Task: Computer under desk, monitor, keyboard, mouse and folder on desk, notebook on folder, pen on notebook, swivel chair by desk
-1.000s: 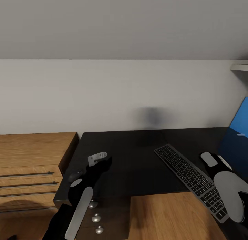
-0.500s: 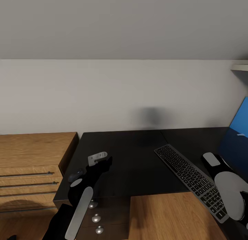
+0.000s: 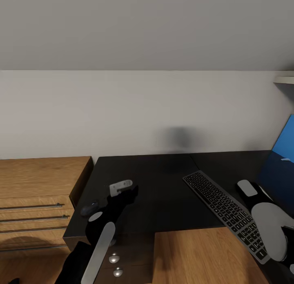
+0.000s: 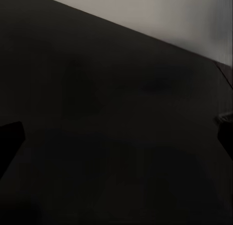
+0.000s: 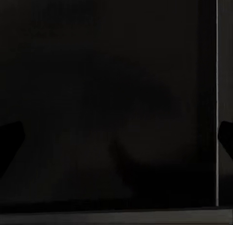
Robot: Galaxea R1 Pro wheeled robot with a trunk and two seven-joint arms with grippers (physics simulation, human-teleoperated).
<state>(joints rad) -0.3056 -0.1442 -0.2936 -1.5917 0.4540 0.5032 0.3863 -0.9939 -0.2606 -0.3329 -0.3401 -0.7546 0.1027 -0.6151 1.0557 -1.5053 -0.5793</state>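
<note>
Keyboard (image 3: 226,210) askew over desk (image 3: 163,182) front edge

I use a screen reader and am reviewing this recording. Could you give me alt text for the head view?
A glossy black desk stands against a white wall, with a keyboard lying diagonally on it at right. The left gripper hovers over the desk's left part, beside a small dark mouse; a light-wood cabinet stands left of the desk.

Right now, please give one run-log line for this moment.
left claw: open, above glossy black desk | small dark grey mouse: near desk's left edge | slim silver-framed keyboard: on desk
</note>
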